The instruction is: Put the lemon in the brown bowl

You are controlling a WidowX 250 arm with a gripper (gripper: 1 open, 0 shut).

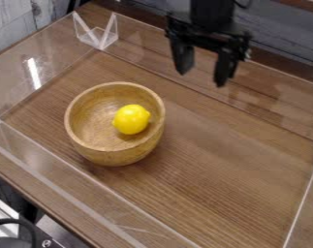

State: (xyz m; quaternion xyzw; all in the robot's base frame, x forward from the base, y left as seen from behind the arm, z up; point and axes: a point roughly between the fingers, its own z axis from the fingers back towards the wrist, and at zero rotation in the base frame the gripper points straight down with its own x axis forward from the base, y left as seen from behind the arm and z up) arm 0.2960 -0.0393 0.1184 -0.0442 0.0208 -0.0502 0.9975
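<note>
The lemon (132, 119) lies inside the bowl (83, 140), a little off the bowl's centre toward its far right wall, resting on the bottom and touching nothing else; judged from this, the placing is done and what is left is at most for the arm to clear off, since nothing remains to be carried; the lemon is close to round, so its long axis is hard to make out, though it seems faintly longer along a line running from lower left to upper right in the view, and no tip or stem end shows clearly enough to say which way it points; the bowl sits upright on the wooden surface (236, 174), to the left of the middle, its thick rim level and its grain showing; beyond the bowl and to its right, well apart from it and higher up, hangs the gripper (206, 66), pointing straight down, its two dark jaws spread wide with clear gap between them and nothing held; a low clear wall (301, 208) rings the surface around the bowl, and a small clear folded piece (95, 31) stands beyond the bowl at the far left corner, well away from the lemon.
</note>
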